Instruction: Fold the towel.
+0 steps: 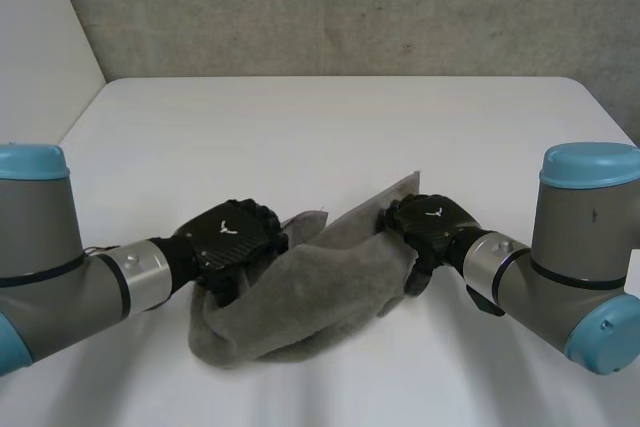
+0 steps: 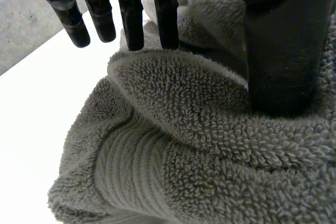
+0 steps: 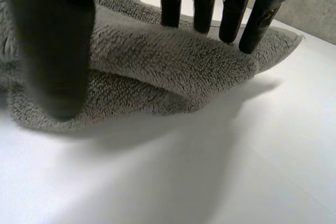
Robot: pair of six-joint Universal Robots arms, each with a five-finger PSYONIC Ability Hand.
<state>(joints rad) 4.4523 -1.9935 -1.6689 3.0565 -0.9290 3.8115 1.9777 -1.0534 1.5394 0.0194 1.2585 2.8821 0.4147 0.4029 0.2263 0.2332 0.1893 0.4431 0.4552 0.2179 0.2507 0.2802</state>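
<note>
Grey terry towel (image 1: 310, 297) lay bunched in a loose, sagging roll on the white table (image 1: 320, 137), strung between the two hands near the robot's side.

The left hand (image 1: 232, 242) gripped the towel's left end. In the left wrist view its thumb (image 2: 281, 51) pressed on a raised fold of the towel (image 2: 184, 145), with some of its fingers (image 2: 165, 9) tucked behind that fold, pinching it; the other fingers hung free above the table (image 2: 31, 114).

The right hand (image 1: 430, 222) held the right end, just below a flat corner (image 1: 405, 185) that stuck out beyond it. In the right wrist view its thumb (image 3: 52, 51) sat against the near face of a doubled layer of towel (image 3: 157, 61) and its fingers (image 3: 202, 3) reached behind the upper edge, a narrow pinch lifting that layer off the table (image 3: 210, 171).
</note>
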